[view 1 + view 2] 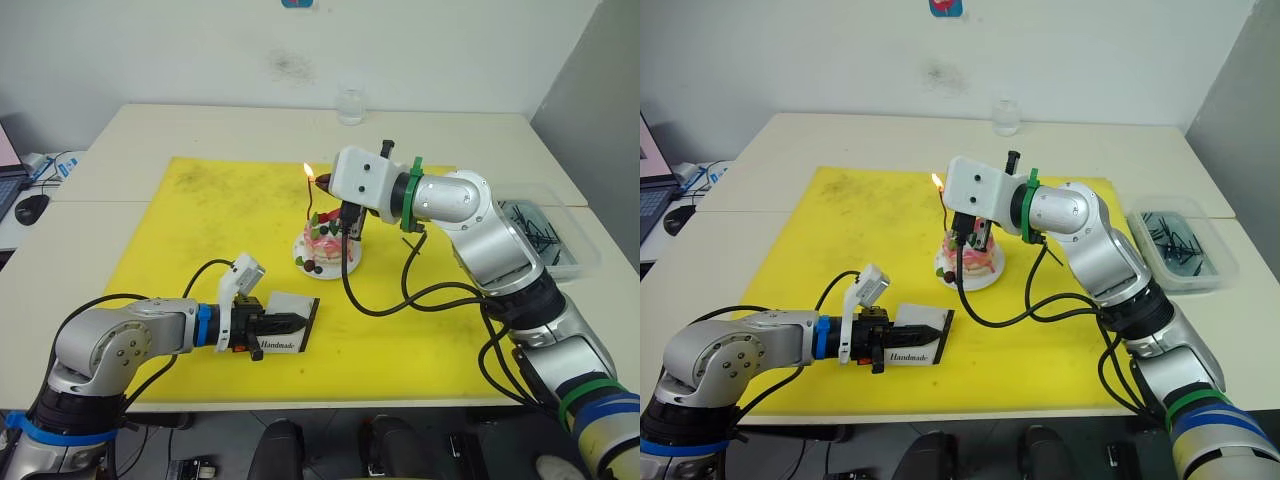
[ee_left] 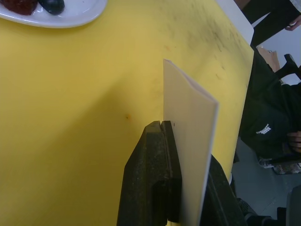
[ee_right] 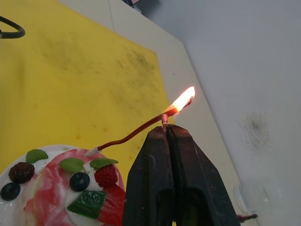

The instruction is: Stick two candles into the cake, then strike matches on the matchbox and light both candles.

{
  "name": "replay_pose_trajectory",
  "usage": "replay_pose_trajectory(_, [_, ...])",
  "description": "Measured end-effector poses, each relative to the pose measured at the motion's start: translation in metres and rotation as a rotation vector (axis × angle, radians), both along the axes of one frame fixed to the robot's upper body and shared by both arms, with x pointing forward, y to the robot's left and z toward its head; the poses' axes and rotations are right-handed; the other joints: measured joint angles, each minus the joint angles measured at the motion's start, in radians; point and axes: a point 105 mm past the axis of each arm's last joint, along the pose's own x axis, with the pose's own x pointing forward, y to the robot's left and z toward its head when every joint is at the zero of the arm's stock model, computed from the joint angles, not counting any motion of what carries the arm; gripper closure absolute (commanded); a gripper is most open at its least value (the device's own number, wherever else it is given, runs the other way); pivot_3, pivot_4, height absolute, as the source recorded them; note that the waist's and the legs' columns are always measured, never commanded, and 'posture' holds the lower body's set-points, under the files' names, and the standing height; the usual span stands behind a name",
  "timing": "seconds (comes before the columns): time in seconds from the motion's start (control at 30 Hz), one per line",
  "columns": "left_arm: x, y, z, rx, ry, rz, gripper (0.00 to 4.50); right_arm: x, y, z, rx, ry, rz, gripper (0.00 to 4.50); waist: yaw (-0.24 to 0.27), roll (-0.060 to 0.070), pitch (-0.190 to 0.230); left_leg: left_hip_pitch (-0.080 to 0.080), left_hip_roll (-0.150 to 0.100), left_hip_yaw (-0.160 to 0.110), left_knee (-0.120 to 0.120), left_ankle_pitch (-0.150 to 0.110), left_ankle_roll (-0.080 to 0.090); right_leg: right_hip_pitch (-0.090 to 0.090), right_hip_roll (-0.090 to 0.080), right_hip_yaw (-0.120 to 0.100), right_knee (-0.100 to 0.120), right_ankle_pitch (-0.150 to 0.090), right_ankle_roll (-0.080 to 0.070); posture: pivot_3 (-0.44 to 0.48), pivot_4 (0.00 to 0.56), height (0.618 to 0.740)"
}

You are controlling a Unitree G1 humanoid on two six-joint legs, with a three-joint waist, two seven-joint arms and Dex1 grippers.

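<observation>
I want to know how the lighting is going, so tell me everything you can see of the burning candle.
The candle is thin, dark red and slightly wavy, with a pale base end stuck into the top of the pink cake. It stands nearly upright. An orange flame burns at its tip, right above the shut right gripper.

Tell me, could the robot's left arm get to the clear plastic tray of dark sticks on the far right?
Probably not as things stand. The left gripper is shut on the white matchbox, and the tray lies far across the table, beyond the right arm and the pink cake.
</observation>
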Motion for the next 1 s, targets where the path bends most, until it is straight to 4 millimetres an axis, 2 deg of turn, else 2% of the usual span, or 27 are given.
replay_pose_trajectory(0.6, [0.000, 0.001, -0.001, 0.003, 0.001, 0.001, 4.50, -0.002, 0.001, -0.001, 0.011, 0.031, 0.004, 4.48, 0.000, 0.000, 0.000, 0.000, 0.000, 0.000, 0.000, 0.000, 0.000, 0.000, 0.000, 0.000, 0.000, 0.000, 0.000, 0.000, 0.150, 0.729])
replay_pose_trajectory(0.87, [0.001, 0.001, -0.001, 0.005, 0.001, 0.005, 4.50, -0.028, -0.006, -0.003, 0.047, 0.130, 0.059, 4.48, 0.001, 0.000, 0.000, 0.000, 0.000, 0.000, -0.001, 0.000, 0.000, 0.000, 0.000, 0.000, 0.000, 0.000, 0.000, 0.000, 0.150, 0.729])
replay_pose_trajectory(1.0, [0.000, 0.001, 0.000, 0.001, 0.004, 0.006, 4.50, -0.046, -0.025, -0.014, 0.072, 0.241, 0.055, 4.48, 0.003, 0.000, 0.000, 0.000, 0.000, 0.000, 0.000, 0.000, 0.000, 0.000, 0.000, 0.000, -0.001, 0.000, 0.000, 0.000, 0.150, 0.729])
